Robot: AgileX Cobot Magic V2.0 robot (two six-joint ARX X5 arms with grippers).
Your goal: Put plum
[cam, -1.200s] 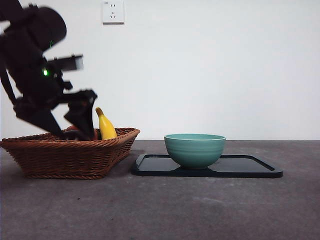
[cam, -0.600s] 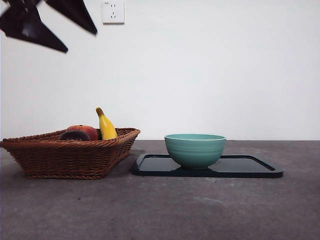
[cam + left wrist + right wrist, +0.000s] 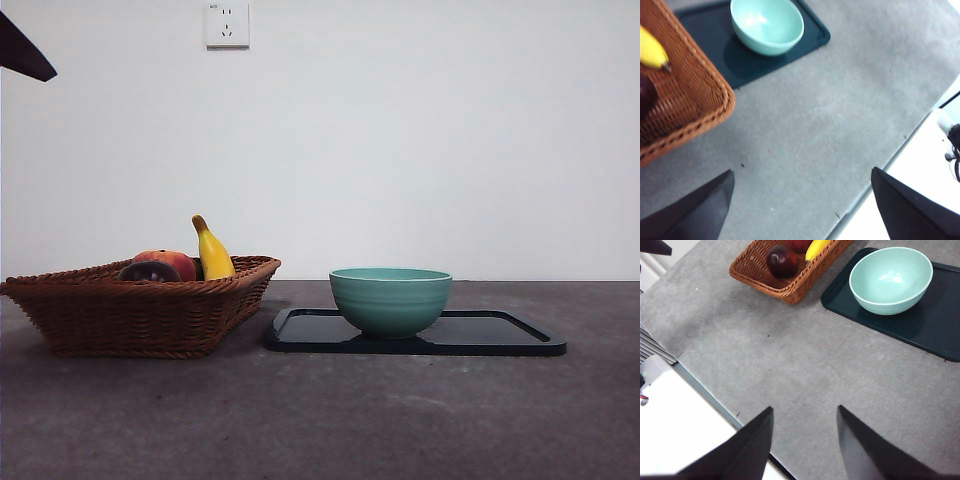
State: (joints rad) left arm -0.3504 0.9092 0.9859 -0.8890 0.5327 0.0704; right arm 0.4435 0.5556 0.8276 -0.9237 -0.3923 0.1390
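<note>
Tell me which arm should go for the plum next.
Left, probably. The plum lies in the wicker basket, at the edge of the left wrist view; the open left pincer hangs near that basket. The right pincer, also open, sees it farther off.
</note>
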